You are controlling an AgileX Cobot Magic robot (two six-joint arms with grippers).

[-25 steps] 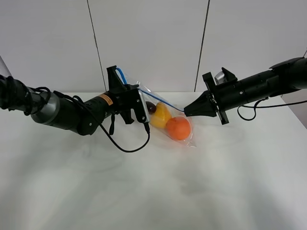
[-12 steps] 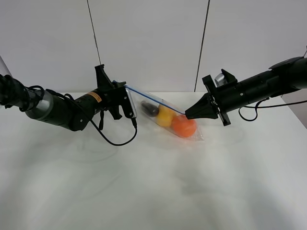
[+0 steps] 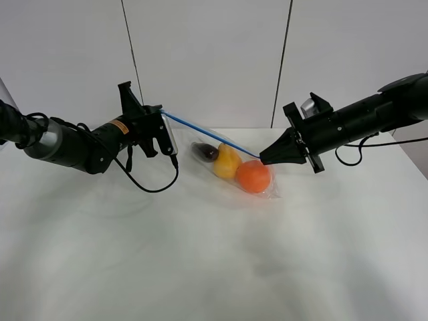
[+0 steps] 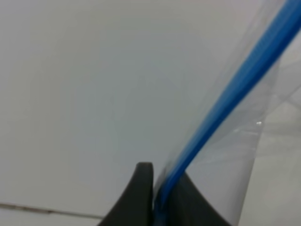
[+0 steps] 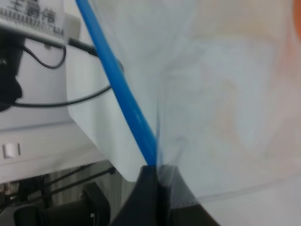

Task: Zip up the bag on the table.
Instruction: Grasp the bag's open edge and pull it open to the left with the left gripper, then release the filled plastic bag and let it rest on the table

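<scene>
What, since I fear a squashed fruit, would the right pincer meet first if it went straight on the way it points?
The right pincer would probably press into the bag it pinches, then the orange; depth is unclear.

Clear bag [image 3: 242, 171], blue zipper strip [image 3: 207, 134] stretched taut, slants over white table [image 3: 200, 267].

The dark vegetable [image 3: 204, 151] lies partly hidden behind the pear [image 3: 226, 162], and both wrist views show the bag [image 4: 225, 100] blurred.

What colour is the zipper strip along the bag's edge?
Blue. The zipper strip shows best in the left wrist view, running along the edge of the clear bag.
</scene>
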